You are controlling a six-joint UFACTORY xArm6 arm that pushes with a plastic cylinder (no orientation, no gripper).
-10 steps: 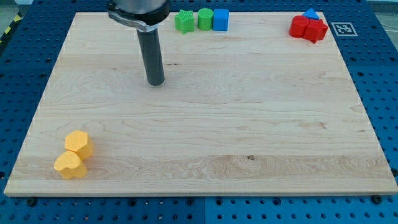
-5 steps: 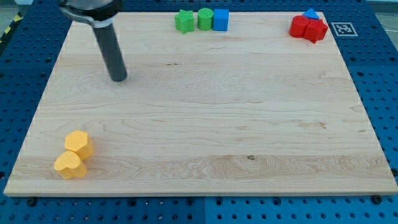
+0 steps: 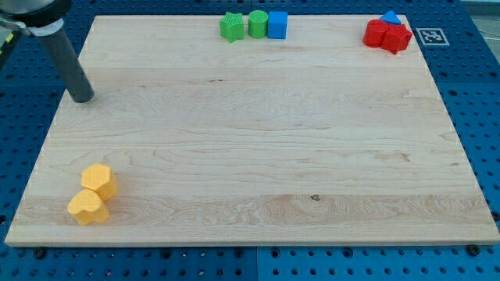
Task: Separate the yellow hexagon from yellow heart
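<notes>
My tip (image 3: pixel 82 97) is moving at the board's (image 3: pixel 258 133) left edge, touching no block. Well below it toward the view's bottom, the yellow hexagon (image 3: pixel 99 179) sits apparently touching the yellow heart (image 3: pixel 87 208), just beneath.

Well to the view's right of my tip (image 3: pixel 82 97) and nearer the view's top, three blocks are sitting in a tight row on the wooden tabletop (image 3: pixel 258 156) — a notched green block (image 3: pixel 230 26), a rounder green block (image 3: pixel 257 24), then a blue cube (image 3: pixel 277 24). Much farther to the right of my tip, two red blocks (image 3: pixel 387 36) are pressing together, with a small blue block (image 3: pixel 391 17) peeking up behind them. A black-and-white marker (image 3: pixel 431 36) is lying just beyond — off the tabletop, on the blue perforated base (image 3: pixel 476 94).
</notes>
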